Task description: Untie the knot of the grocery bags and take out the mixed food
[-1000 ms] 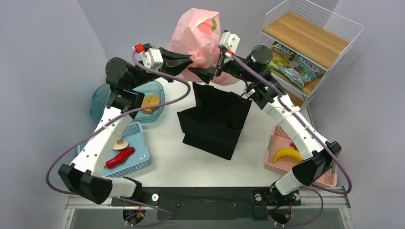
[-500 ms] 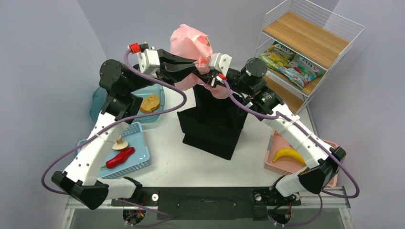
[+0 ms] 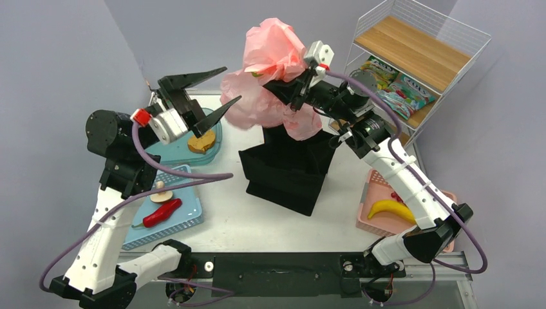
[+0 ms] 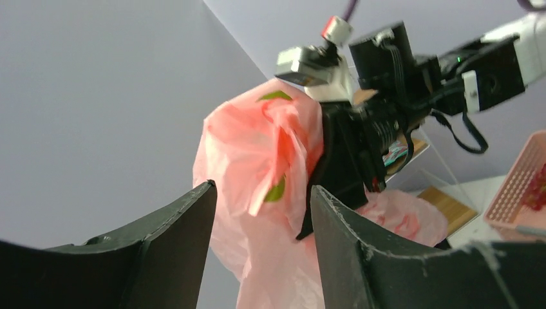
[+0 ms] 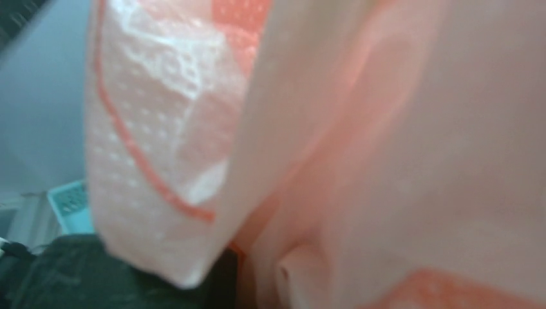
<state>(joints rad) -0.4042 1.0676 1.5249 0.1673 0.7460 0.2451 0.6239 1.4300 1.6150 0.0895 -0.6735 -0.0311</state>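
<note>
AIRBORNE: A pink grocery bag [image 3: 273, 45] hangs above the far middle of the counter [image 3: 225, 222]. It is pinched in the right hand [image 3: 283, 87], whose jaws are closed on a bunch of its plastic over a black fabric tote [image 3: 290, 164]. The left hand [image 3: 233, 83] stands just left of the bag, its fingers [image 4: 174, 251] spread with nothing between them.

Crinkled pink film fills the right wrist view. The knot cannot be picked out in any view and is likely buried in the gathered plastic near the grip.

The bag looks feather-light, limp and slick. It is thin film that would probably stretch or tear under a hard tug and slide out of a shallow pinch. The better hold is judged to be the thick twisted bunch of handles rather than the loose wall. The free hand could take a tail close by to work the tie loose.

Whether food is inside cannot be told. A banana [image 3: 388, 208] lies in the pink basket [image 3: 376, 224] at near right. A red chilli pepper [image 3: 162, 212] and a mushroom [image 3: 161, 193] sit in the blue basket [image 3: 187, 193] at near left.
</note>
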